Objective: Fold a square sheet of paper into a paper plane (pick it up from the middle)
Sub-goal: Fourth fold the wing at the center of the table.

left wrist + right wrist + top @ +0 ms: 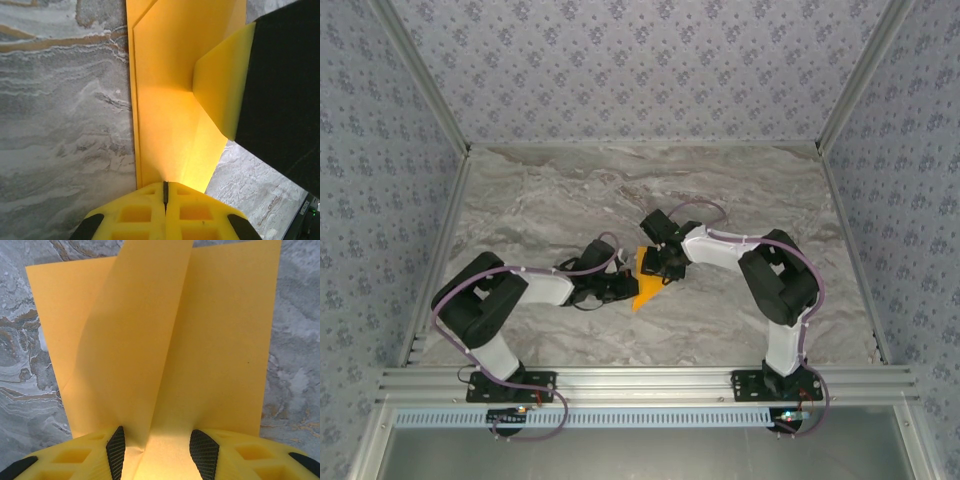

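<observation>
Folding seems under way. Mid-table, the left gripper (165, 187) pinches the square sheet of paper (648, 282) at its 9 o'clock edge. The right gripper (157, 450), spread, sits over a raised flap (135, 340). Next, probably: press it flat.

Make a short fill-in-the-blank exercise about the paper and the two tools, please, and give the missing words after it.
1. The left tool has its jaws ___ (open/shut) on an edge of the thin bright-orange paper sheet.
2. The right tool has its jaws ___ (open/shut), with paper lying in the gap.
3. In the top view, the sheet lies ___ the two tools.
4. The sheet is not flat: part of it is already ___.

Missing words: shut; open; between; folded
</observation>
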You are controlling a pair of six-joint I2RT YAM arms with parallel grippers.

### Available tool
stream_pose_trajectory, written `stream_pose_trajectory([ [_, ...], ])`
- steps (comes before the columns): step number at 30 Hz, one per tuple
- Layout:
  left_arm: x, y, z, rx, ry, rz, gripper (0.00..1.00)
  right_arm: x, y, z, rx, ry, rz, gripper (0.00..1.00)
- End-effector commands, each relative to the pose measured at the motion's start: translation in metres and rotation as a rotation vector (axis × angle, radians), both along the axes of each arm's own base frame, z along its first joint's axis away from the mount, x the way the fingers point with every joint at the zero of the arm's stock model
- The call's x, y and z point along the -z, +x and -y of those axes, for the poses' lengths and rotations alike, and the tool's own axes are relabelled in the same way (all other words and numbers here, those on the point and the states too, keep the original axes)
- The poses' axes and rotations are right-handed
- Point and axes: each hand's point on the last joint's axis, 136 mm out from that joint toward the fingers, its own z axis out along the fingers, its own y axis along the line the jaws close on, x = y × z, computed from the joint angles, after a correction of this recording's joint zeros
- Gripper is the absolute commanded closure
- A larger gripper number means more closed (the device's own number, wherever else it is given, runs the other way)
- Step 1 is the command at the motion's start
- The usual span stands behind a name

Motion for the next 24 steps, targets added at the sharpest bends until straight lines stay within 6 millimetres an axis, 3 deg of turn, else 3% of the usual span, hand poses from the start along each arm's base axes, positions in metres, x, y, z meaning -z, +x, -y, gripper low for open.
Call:
stream_pose_trajectory([
  [1, 0.025, -0.010, -0.018, -0.009, 0.123, -0.052, 0.98, 0.063, -0.051, 0.051, 0.000, -0.228, -0.206, 0.51],
  [5, 0.031, -0.014, -0.021, -0.006, 0.139, -0.072, 1.00, 0.033, -0.034, 0.037, -0.008, -0.131, -0.149, 0.51],
  [11, 0.035, -0.019, -0.026, -0.003, 0.168, -0.084, 1.00, -0.047, -0.006, 0.013, -0.033, 0.104, 0.037, 0.49],
  [14, 0.037, -0.019, -0.028, -0.003, 0.178, -0.088, 1.00, -0.070, -0.002, 0.006, -0.071, 0.216, 0.112, 0.50],
  [17, 0.038, -0.020, -0.028, 0.000, 0.183, -0.090, 1.00, -0.073, -0.002, 0.002, -0.118, 0.270, 0.159, 0.56],
  [21, 0.039, -0.021, -0.029, 0.004, 0.192, -0.094, 1.00, -0.063, -0.009, -0.010, -0.189, 0.324, 0.143, 0.80],
  [24, 0.039, -0.021, -0.030, 0.003, 0.200, -0.096, 1.00, -0.053, -0.012, -0.019, -0.223, 0.354, 0.131, 0.89],
])
